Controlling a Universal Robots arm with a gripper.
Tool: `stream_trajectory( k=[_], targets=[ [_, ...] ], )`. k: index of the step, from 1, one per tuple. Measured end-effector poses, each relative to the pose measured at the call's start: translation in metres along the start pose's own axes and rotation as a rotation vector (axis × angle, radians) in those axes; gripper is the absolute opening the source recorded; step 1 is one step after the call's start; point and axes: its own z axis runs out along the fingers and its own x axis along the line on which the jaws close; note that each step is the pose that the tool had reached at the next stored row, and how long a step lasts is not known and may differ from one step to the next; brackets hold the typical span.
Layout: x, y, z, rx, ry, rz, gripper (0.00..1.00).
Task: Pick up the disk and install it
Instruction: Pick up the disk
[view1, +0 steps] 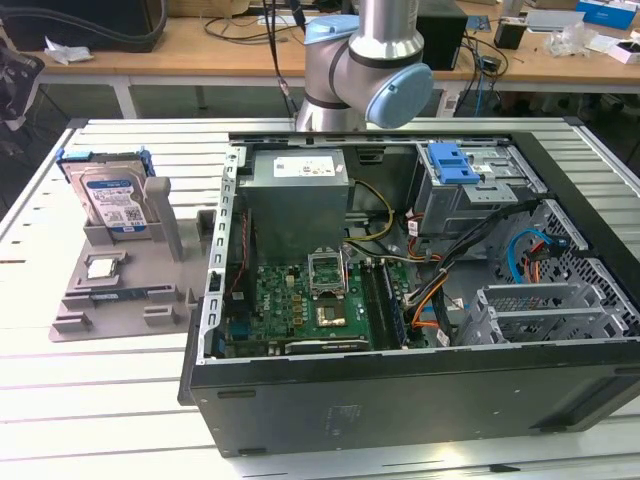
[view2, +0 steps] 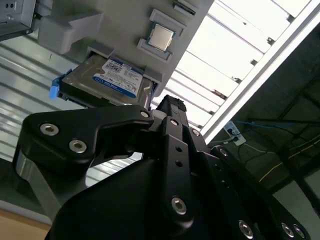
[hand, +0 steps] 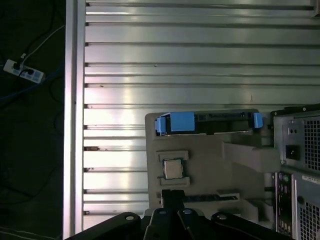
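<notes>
Robotics lab or workshop, by the look. Slatted aluminium table (view1: 120, 400) bearing an opened computer case (view1: 400, 400), robot arm (view1: 365, 70) at 12 o'clock. Beyond, wooden workbench (view1: 200, 52) strewn with cables (view1: 240, 25).

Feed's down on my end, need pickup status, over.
Hand apart from the disk, not gripping it. Disk propped in the grey stand, outside the computer case. Chip lies in the same stand.

open computer case (view1: 400, 400) beside grey holder (view1: 170, 225) carrying a cpu chip (view1: 103, 267).
</notes>
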Motion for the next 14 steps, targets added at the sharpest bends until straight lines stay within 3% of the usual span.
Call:
stream_trajectory(
  k=[5,9,13,14],
  targets=[
    [0.0,0.0,0.0,-0.0017,0.0033,-0.078,0.11],
    [-0.0001,0.0,0.0,-0.0039,0.0073,-0.169,0.11],
    [-0.0003,0.0,0.0,-0.0068,0.0126,-0.293,0.11],
    [-0.0004,0.0,0.0,-0.0079,0.0148,-0.344,0.11]
  ],
)
